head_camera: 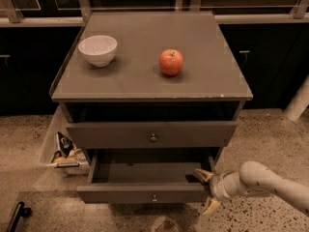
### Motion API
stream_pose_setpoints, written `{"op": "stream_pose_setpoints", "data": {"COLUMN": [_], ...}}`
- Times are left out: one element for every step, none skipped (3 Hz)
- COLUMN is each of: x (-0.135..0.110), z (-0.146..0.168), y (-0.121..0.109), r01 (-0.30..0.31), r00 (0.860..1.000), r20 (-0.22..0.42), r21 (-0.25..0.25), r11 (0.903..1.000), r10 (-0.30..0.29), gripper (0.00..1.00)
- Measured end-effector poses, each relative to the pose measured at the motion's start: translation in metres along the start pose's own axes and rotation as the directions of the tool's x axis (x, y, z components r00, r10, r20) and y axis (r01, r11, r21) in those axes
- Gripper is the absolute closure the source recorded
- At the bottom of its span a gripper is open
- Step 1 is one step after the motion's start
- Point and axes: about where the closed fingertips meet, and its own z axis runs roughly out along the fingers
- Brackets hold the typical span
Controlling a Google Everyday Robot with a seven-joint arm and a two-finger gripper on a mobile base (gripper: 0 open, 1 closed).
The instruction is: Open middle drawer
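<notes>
Middle drawer (pixel 140 193) sits pulled well out just left of the gripper (pixel 204 191), grey inside showing; the pull step looks about done. The gripper fingers are spread apart at the drawer's right front corner, clamping nothing. Next move, likely: close on that corner again. Open floor (pixel 270 139) lies to the right; the upper drawer (pixel 193 134) front overhangs above-left.
</notes>
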Motion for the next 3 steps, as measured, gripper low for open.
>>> {"op": "stream_pose_setpoints", "data": {"x": [-0.0045,-0.0096,-0.0107], "z": [0.0037,0.0017,0.0002], "y": [0.0095,0.0169,0.0169], "r01": [-0.007,0.001,0.001], "r00": [1.000,0.999,0.999], "r20": [0.030,0.034,0.034], "r21": [-0.019,-0.031,-0.030], "r11": [0.9998,0.9995,0.9995], "r10": [0.008,0.000,0.000], "gripper": [0.39,0.63,0.86]}}
